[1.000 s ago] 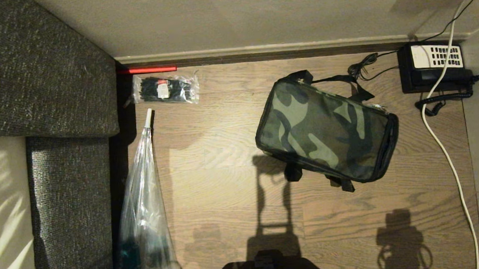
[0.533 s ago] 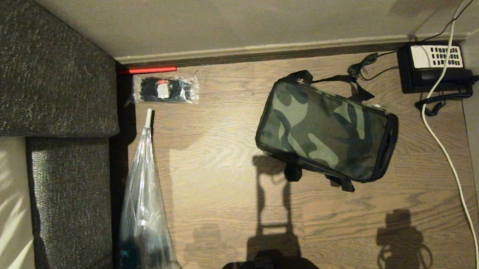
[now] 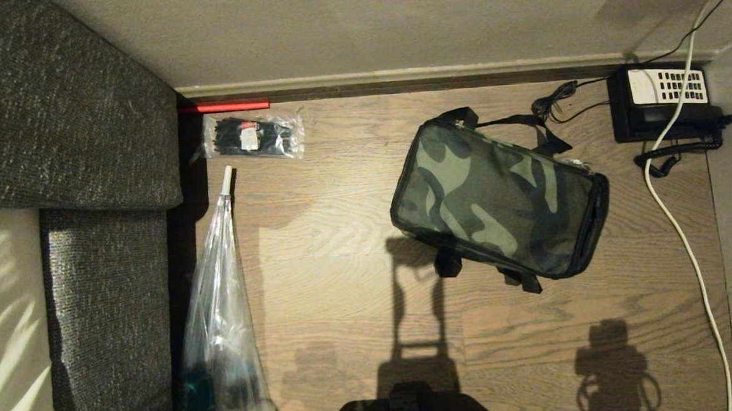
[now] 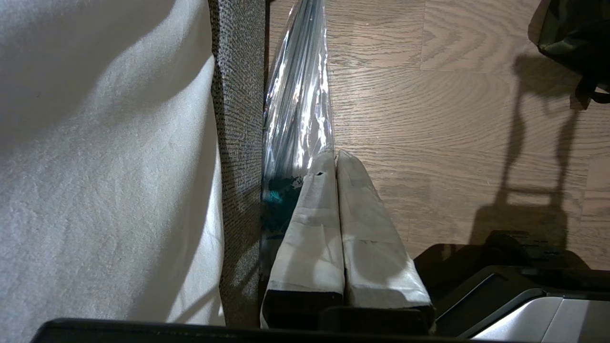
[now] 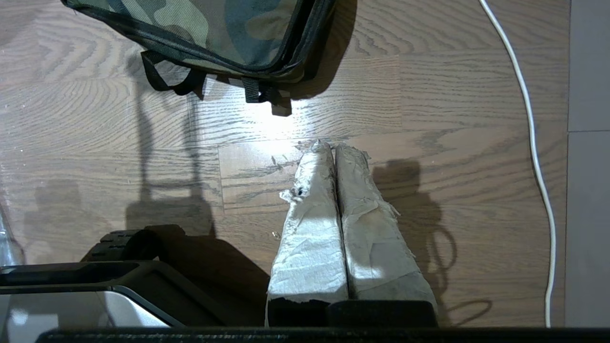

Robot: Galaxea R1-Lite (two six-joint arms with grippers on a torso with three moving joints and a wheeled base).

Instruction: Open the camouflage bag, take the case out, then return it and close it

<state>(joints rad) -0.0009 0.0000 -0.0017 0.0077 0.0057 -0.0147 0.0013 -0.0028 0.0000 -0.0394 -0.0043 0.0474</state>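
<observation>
- The wooden floor (image 3: 344,263) spreads under both arms, oak-grained planks with a dull sheen, ending at a pale wall and baseboard far ahead of the claws.
- A sofa (image 3: 67,121) of coarse grey woven fabric with a smooth cream cushion fills the side beyond the left claw (image 4: 336,155); its upholstered edge runs close alongside that claw.
- The camouflage bag (image 3: 497,202) lies zipped shut on the floor, ahead of the right claw (image 5: 333,145) and slightly toward the left-claw side. It is a boxy soft fabric shape in green, tan and black, set askew, with black straps trailing from its near and far edges. The near straps lie just ahead of the right claw's tips without touching them. The case is not to be seen.
- A long clear plastic folded umbrella, crinkled and shiny, tapers away along the sofa edge, just past the left claw's tips.
- A black telephone (image 3: 661,105) with a white keypad sits by the wall, well ahead and outward of the right claw.
- A white cable (image 3: 687,245) snakes down the floor on the right claw's outer side.
- A clear packet of black cable ties (image 3: 253,136) lies near the baseboard, far ahead of the left claw.
- Both claws are closed on nothing, their tape-wrapped fingers (image 5: 310,228) pressed together; the right one's tape is frayed.
</observation>
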